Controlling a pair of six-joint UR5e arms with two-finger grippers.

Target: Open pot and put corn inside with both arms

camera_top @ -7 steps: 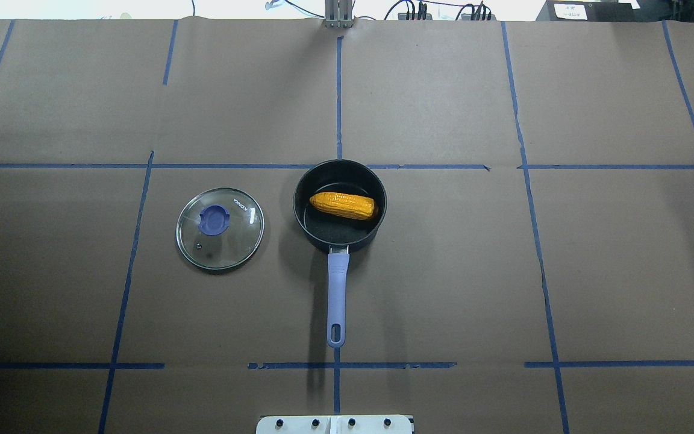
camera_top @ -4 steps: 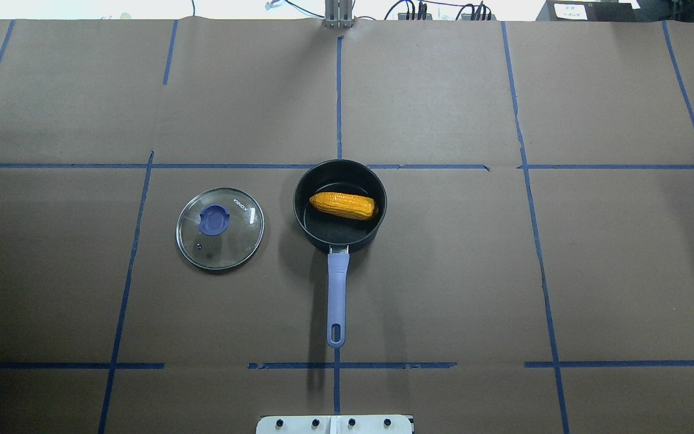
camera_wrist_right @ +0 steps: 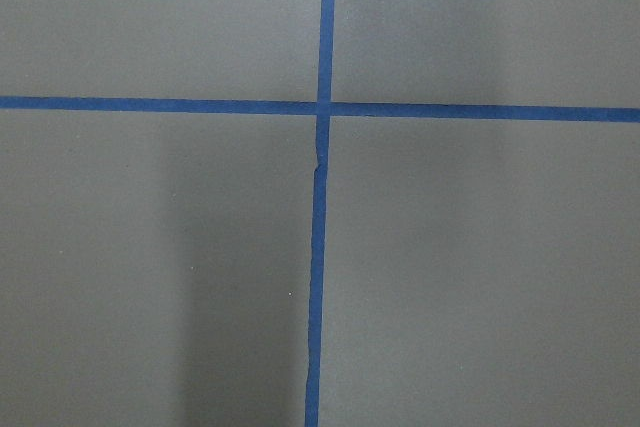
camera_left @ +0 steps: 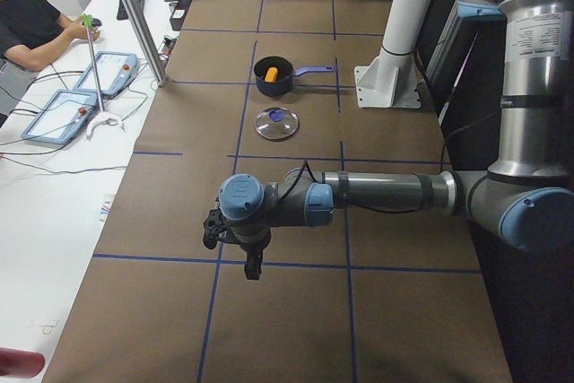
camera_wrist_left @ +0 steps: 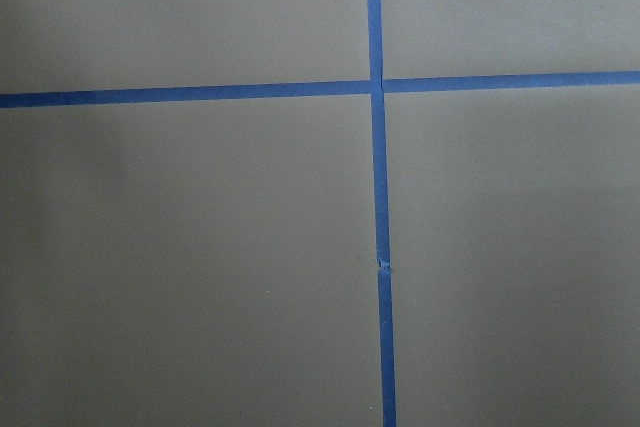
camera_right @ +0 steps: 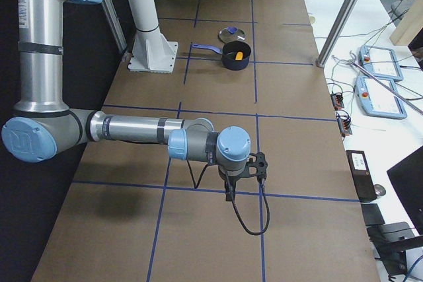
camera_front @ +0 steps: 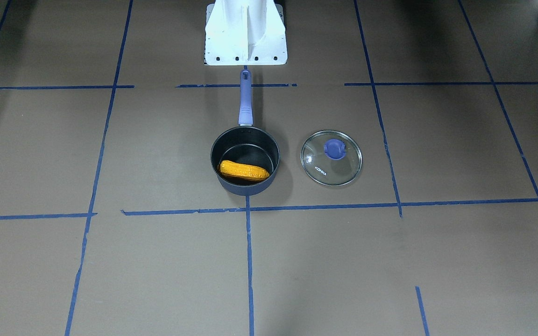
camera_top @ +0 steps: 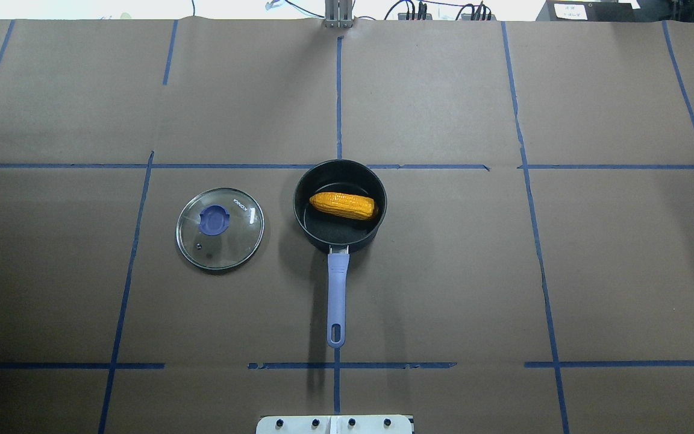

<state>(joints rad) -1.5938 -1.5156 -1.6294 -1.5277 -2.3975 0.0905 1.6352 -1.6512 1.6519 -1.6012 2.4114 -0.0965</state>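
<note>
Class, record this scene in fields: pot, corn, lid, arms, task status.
pot: open, upright, handle towards the base stand
corn: lying inside the pot
lid: flat on the table, on the pot's robot-left side, not touching it
arms: left arm and right arm over bare table, far from the pot
task status: looks done

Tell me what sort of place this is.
Probably a robotics lab: a table gridded with blue tape, the left arm over it, and teach pendants on a side bench.
</note>
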